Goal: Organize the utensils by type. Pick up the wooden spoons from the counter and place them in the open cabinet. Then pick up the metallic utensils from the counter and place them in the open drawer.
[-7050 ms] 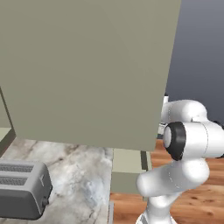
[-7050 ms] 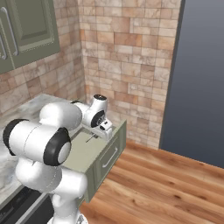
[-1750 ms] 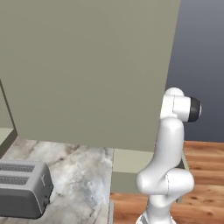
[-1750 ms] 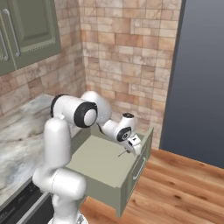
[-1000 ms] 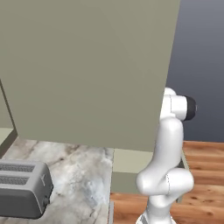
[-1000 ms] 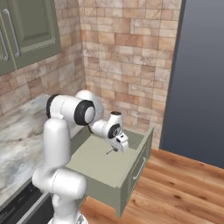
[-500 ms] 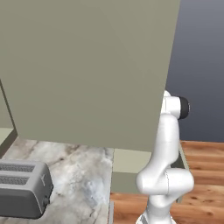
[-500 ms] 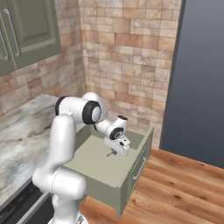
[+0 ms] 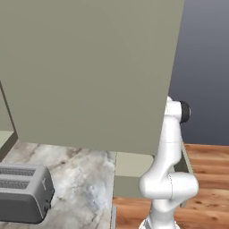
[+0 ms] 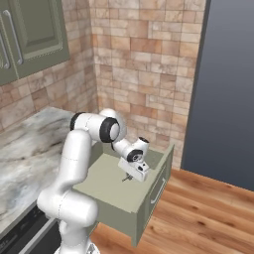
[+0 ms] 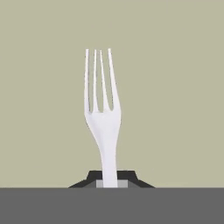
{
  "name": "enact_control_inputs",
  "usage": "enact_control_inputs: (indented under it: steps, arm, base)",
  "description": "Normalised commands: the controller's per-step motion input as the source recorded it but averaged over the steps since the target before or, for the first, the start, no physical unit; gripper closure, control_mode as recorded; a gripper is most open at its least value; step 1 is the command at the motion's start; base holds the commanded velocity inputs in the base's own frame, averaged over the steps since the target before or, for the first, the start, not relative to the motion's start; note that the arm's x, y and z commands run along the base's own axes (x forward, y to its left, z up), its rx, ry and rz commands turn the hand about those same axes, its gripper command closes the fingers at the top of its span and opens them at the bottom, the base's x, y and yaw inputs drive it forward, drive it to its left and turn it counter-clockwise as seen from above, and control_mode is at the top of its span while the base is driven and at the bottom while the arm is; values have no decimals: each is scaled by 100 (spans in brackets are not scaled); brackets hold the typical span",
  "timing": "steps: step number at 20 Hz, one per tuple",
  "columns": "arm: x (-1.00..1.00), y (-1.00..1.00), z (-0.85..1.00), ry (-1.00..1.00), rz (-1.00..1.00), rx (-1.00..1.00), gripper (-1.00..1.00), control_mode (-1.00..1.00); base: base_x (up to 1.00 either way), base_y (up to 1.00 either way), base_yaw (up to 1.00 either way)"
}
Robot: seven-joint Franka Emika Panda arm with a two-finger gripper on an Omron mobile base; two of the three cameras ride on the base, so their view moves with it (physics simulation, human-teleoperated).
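Now we see our pincer [image 10: 130, 176] clenched on the handle of a white-looking fork [image 11: 103, 120], one of the metallic utensils, its four tines pointing away from the hand toward the plain olive floor of the open drawer [image 10: 106, 181]. From the right base view, the hand hangs low over the drawer's middle (the fork itself shows there as a thin dark sliver). A grey toaster [image 9: 23, 192] sits on the marbled counter [image 9: 82, 190], under the big cabinet door [image 9: 89, 71].
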Motion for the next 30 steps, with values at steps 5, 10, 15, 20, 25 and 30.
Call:
enact_control_inputs:
  steps: [5,10,15,20,25,30]
  arm:
    - [16,7,-19,13,0,0,100,-100]
    - [20,5,-13,16,0,0,100,-100]
    - [9,2,-23,14,0,0,100,-100]
    - [9,2,-19,12,0,0,-100,-100]
    - [4,2,-16,8,0,0,-100,-100]
    - [0,0,-13,3,0,0,-100,-100]
  base:
    - [0,0,0]
    - [0,0,0]
    - [0,0,0]
    - [0,0,0]
    - [0,0,0]
    - [0,0,0]
